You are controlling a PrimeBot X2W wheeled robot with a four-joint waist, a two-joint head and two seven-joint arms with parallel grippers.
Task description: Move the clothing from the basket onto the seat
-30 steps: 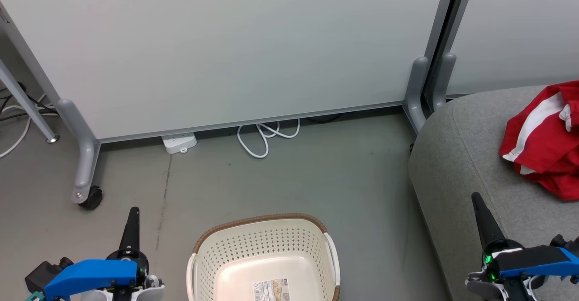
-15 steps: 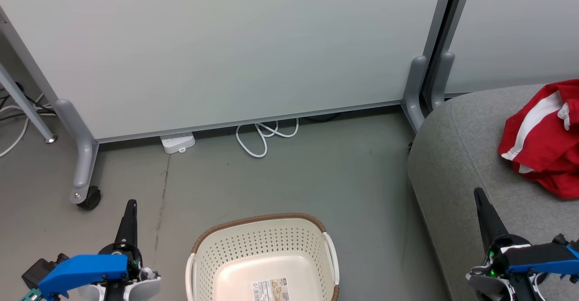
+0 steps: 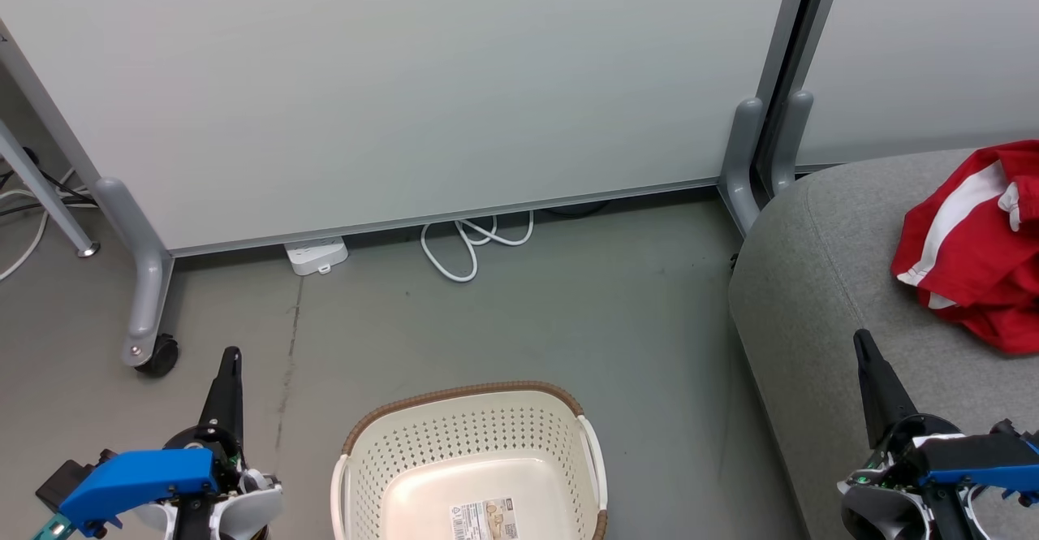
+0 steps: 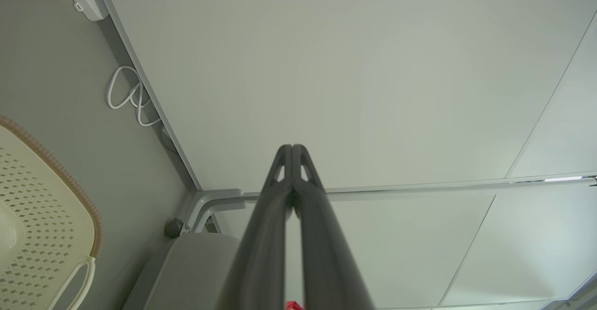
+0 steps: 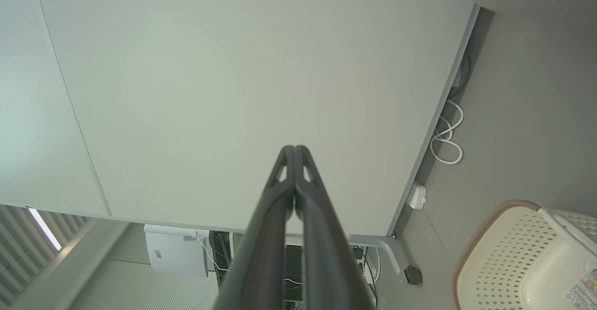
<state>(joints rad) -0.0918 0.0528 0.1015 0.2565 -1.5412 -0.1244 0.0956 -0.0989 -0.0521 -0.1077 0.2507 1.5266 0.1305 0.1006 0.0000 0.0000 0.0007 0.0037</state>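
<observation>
Plainly, the clothing lies crumpled on the seat, well to the right of the basket, whose floor bears a label. Left of the basket stands the left gripper, fingers pressed together. Right of the basket, the right gripper is likewise pressed together, over the seat's near edge.

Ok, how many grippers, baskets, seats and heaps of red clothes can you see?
grippers: 2, the left gripper and the right gripper
basket: 1
seat: 1
heap of red clothing: 1
total: 5
</observation>
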